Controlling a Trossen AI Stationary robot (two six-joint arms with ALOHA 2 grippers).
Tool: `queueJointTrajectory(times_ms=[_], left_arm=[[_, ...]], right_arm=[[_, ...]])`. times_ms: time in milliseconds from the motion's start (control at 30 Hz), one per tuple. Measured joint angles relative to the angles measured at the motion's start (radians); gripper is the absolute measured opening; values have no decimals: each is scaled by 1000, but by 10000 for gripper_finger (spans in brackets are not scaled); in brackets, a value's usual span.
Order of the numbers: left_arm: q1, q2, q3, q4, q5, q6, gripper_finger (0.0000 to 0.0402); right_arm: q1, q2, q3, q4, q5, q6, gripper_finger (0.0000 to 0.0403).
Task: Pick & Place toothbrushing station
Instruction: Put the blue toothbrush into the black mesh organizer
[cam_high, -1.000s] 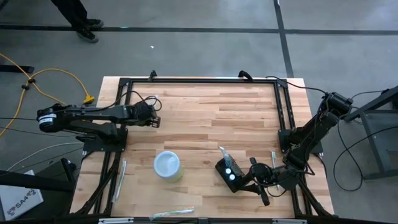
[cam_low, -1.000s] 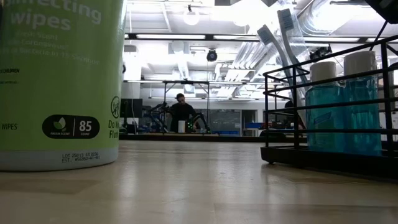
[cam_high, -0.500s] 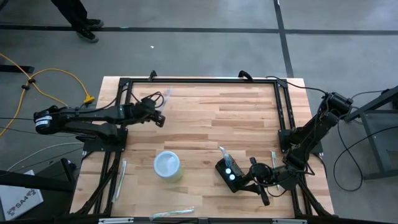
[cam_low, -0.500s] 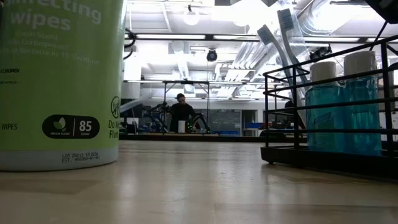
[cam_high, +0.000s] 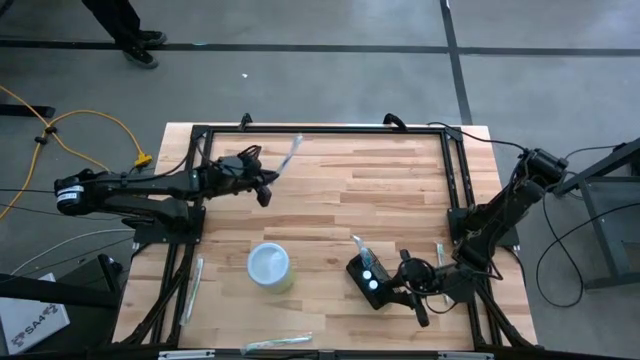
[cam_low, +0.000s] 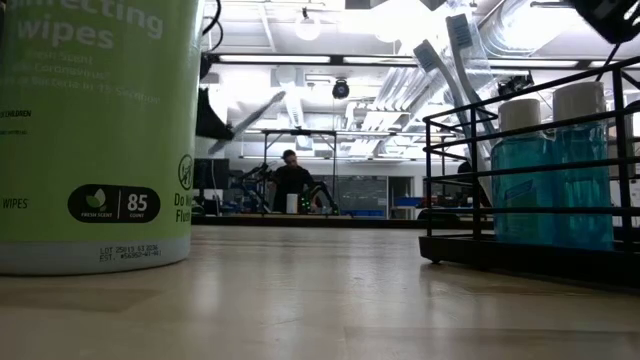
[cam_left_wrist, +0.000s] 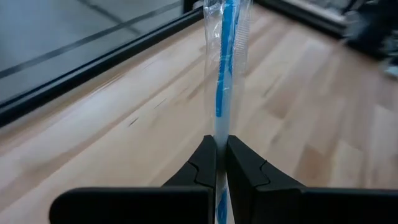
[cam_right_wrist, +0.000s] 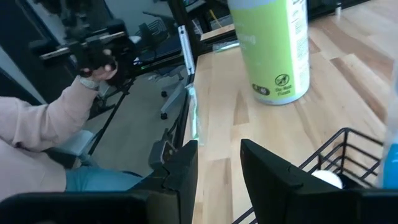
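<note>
The toothbrushing station (cam_high: 368, 278) is a black wire rack standing near the table's front right; it holds two blue bottles (cam_low: 545, 170) and wrapped toothbrushes (cam_low: 455, 55). My right gripper (cam_high: 403, 287) stands at its right side with the fingers apart (cam_right_wrist: 217, 174). At the far left, my left gripper (cam_high: 262, 186) is shut on a blue toothbrush in a clear wrapper (cam_high: 290, 152), raised above the table. A green wipes canister (cam_high: 270, 266) with a pale lid stands at the front middle. My left gripper pinches the wrapped toothbrush's handle end (cam_left_wrist: 221, 127) between its two fingers. The fingers slant downward and along the brush. The brush sticks out ahead of them toward the far right, lifted clear of the table. Whether my right gripper touches the station's wire rim (cam_right_wrist: 333, 146), I cannot tell.
More wrapped toothbrushes lie by the left frame (cam_high: 195, 288), at the front edge (cam_high: 277, 343) and beside the right arm (cam_high: 438, 258). A black frame (cam_high: 320, 128) rims the table. A person's sleeve and hand (cam_right_wrist: 93, 71) show beyond the table's front edge.
My left gripper has risen and gone a little toward the table's right edge. It has tipped up from pointing down to a downward slant and has rolled. The wrapped toothbrush has swung up with it and now points toward the far right.
</note>
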Motion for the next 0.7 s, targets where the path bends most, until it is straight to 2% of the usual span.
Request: queueJointTrajectory(times_ms=[467,700], left_arm=[[1,2,57,63,181,55,5],[1,51,82,83,245,69,5]], right_arm=[[-112,-11,0,95,-29,-105,113],[-188,-25,0,98,-22,-160,113]])
